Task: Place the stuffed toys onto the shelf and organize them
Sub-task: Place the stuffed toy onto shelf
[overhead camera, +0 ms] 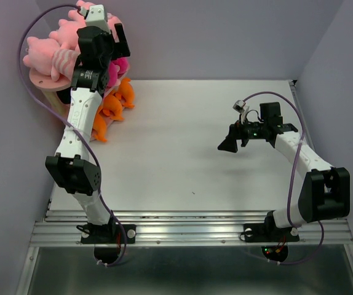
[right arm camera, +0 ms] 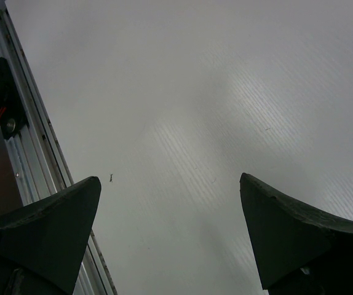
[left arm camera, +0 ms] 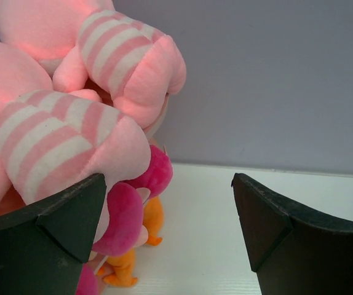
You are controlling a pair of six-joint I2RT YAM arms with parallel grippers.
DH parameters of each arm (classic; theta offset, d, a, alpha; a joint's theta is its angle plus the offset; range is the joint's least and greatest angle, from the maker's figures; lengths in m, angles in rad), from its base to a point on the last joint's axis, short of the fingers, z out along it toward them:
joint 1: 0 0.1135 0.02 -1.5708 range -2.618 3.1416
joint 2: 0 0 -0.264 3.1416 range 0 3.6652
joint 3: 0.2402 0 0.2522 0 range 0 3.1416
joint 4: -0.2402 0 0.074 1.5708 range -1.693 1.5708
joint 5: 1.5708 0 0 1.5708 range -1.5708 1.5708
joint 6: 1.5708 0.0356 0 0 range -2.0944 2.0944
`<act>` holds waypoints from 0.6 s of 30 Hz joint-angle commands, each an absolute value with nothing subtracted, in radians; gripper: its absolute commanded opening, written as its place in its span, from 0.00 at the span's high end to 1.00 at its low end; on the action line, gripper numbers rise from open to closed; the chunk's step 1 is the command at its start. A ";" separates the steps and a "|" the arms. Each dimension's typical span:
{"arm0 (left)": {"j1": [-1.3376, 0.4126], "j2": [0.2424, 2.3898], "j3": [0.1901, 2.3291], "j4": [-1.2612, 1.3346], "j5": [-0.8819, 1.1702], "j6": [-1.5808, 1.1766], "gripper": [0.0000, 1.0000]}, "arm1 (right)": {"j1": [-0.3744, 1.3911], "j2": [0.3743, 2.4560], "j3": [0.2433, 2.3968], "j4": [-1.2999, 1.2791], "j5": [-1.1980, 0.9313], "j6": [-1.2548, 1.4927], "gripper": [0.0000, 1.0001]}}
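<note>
Seen from above, the shelf (overhead camera: pixel 40 78) holds light pink striped toys (overhead camera: pixel 48 52) on its top board, with orange toys (overhead camera: pixel 112 107) lower at its right side. The left gripper (overhead camera: pixel 106 27) hangs over that top board, and the right gripper (overhead camera: pixel 232 142) is well apart from the shelf. In the left wrist view the left gripper (left arm camera: pixel 167 184) is spread and empty, with the striped toys (left arm camera: pixel 72 132) against one finger (left arm camera: pixel 59 227) and magenta plush (left arm camera: pixel 155 172) beneath them. In the right wrist view the right gripper (right arm camera: pixel 170 184) gapes empty above the table (right arm camera: pixel 226 92).

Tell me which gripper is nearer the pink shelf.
Left. The left gripper is open right beside the striped pink toys atop the shelf; the right gripper hangs open over the table, far off to the right.
</note>
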State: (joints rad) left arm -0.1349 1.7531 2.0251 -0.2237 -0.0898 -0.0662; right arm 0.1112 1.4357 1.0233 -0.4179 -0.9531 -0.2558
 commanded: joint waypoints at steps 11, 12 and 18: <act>-0.115 1.747 2.095 -0.149 -0.126 -0.083 0.04 | 0.097 1.420 1.037 -0.408 -0.962 -0.267 0.00; -0.114 1.747 2.095 -0.147 -0.126 -0.084 0.04 | 0.097 1.420 1.037 -0.407 -0.962 -0.267 0.00; -0.106 1.750 2.097 -0.141 -0.118 -0.095 0.04 | 0.097 1.419 1.037 -0.410 -0.963 -0.267 0.00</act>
State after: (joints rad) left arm -0.1200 1.7531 2.0319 -0.2058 -0.1059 -0.0849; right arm 0.1040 1.4357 1.0233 -0.4183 -0.9527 -0.2558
